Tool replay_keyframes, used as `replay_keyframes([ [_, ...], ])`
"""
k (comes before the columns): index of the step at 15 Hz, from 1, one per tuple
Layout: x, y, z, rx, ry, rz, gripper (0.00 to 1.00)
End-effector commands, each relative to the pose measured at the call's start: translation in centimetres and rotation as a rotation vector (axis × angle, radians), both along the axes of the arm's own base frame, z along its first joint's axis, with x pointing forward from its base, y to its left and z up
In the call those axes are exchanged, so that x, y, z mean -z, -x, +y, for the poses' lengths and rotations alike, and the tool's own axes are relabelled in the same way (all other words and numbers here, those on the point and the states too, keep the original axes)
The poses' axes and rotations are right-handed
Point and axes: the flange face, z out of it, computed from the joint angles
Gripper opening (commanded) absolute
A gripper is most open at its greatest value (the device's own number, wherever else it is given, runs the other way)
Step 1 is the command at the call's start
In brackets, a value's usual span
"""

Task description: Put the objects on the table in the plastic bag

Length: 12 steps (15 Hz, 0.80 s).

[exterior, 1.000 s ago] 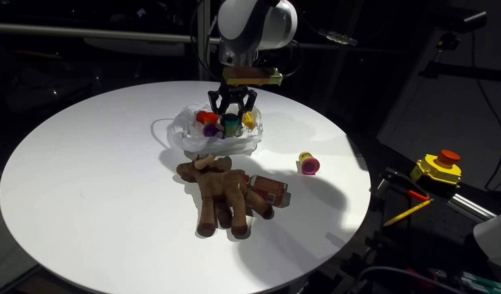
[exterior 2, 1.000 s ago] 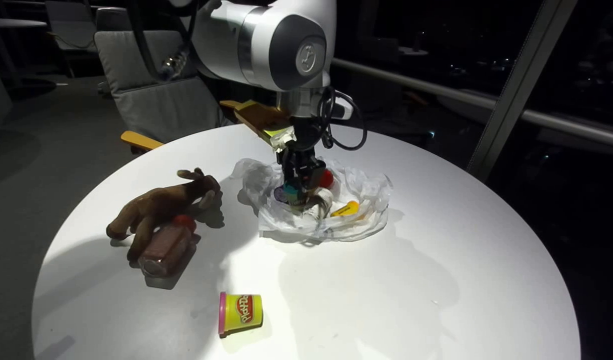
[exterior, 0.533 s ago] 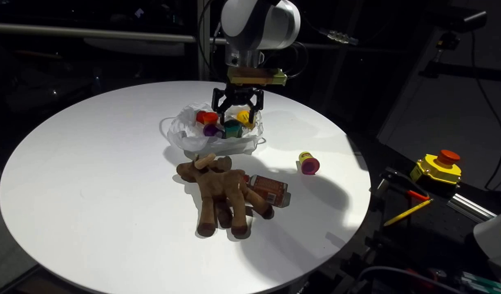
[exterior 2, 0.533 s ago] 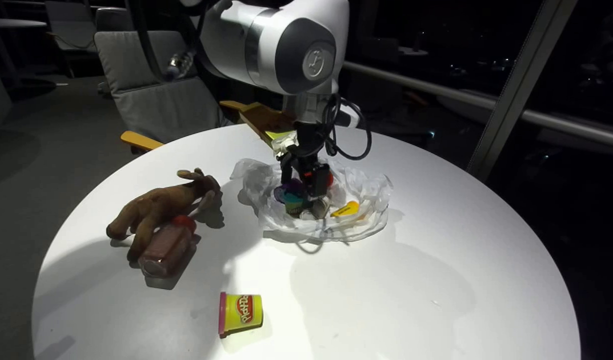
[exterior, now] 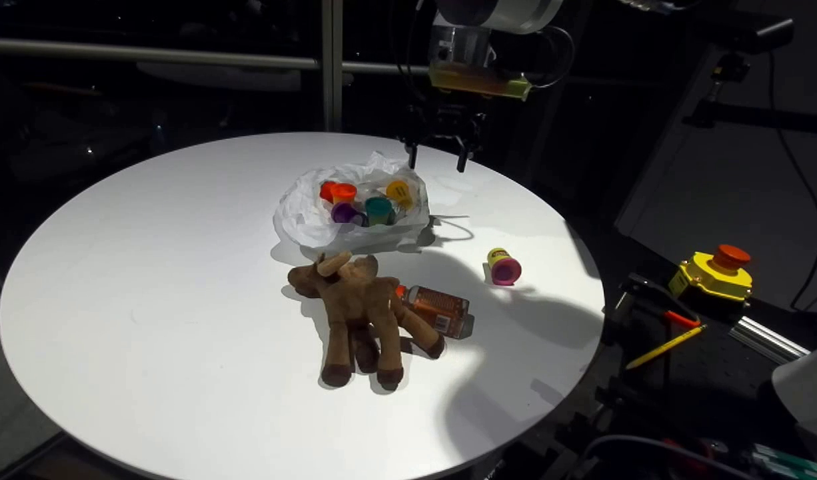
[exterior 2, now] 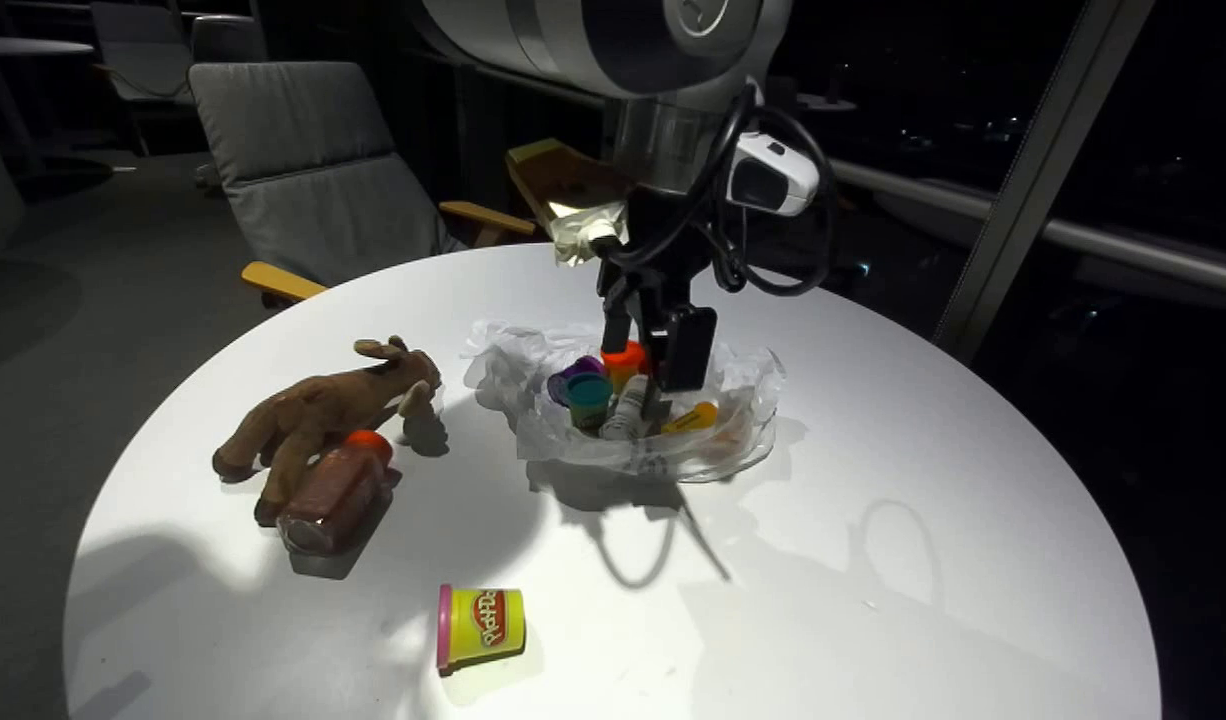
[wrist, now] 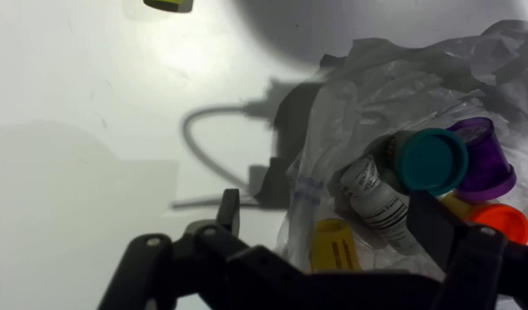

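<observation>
My gripper [exterior: 437, 159] is spread wide, holding nothing, above the edge of the plastic bag [exterior: 298, 208]. I think I'm past halfway: the teal pot [exterior: 379, 211], purple pot [exterior: 346, 213], orange pot [exterior: 344, 193], red piece [exterior: 326, 191], yellow piece [exterior: 399, 192] and white bottle [wrist: 382, 211] are inside. Left on the table [exterior: 148, 300]: the brown toy animal [exterior: 360, 300], red bottle [exterior: 436, 305] and pink-lidded pot [exterior: 502, 267].

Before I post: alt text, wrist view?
Open, empty gripper at the bottom; at frame right, a wrinkled plastic bag holding a purple tub, teal-lidded tub, orange-lidded tub, yellow tub and white bottle. White table fills the left; a cropped yellow object tops it.
</observation>
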Motion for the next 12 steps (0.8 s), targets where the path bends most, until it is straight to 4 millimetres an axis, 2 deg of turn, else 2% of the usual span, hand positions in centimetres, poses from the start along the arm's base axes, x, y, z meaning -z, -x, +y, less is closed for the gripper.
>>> replay_keyframes([
  [1,-1.6,5.2,0.7,0.078,-0.027,-0.002,1.0],
  [8,0.5,13.3,2.2,0.126,-0.033,-0.017,1.0],
  [12,2.2,15.9,3.3,0.106,-0.031,-0.048,1.0],
])
